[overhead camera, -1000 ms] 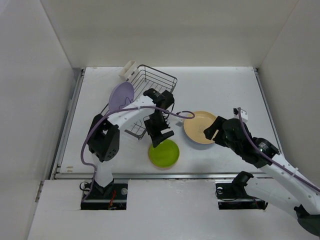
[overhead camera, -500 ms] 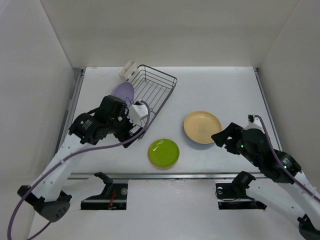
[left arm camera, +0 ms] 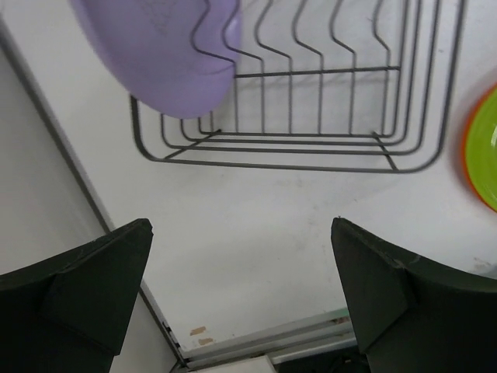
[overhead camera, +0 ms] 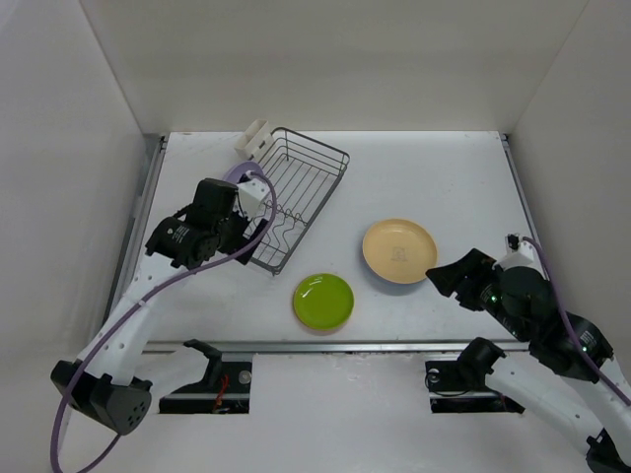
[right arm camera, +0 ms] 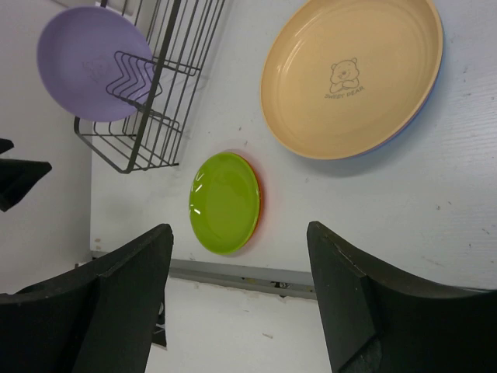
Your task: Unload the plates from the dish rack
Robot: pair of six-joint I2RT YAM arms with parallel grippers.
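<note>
A: White table (overhead camera: 444,168), what's down on it?
B: Wire dish rack (overhead camera: 301,192) back left, tan plate (overhead camera: 399,250) right of centre, lime green plate (overhead camera: 323,301) up front, stacked on a red-orange plate (right arm camera: 259,206).

Top external: fixed above and behind the arm bases, looking down over the whole table (overhead camera: 444,177); the farthest, widest view. Left wrist: looks down between its own fingers (left arm camera: 85,287), close on one end of the dish rack (left arm camera: 311,148), with the lavender plate (left arm camera: 155,54) at top left. Right wrist: set farther back, faces down past its own fingers (right arm camera: 116,295), with the tan plate (right arm camera: 349,78) at upper right. All three views share that rack end, the lavender plate and the lime green plate (right arm camera: 225,202). The left wrist catches only the green plate's edge.
</note>
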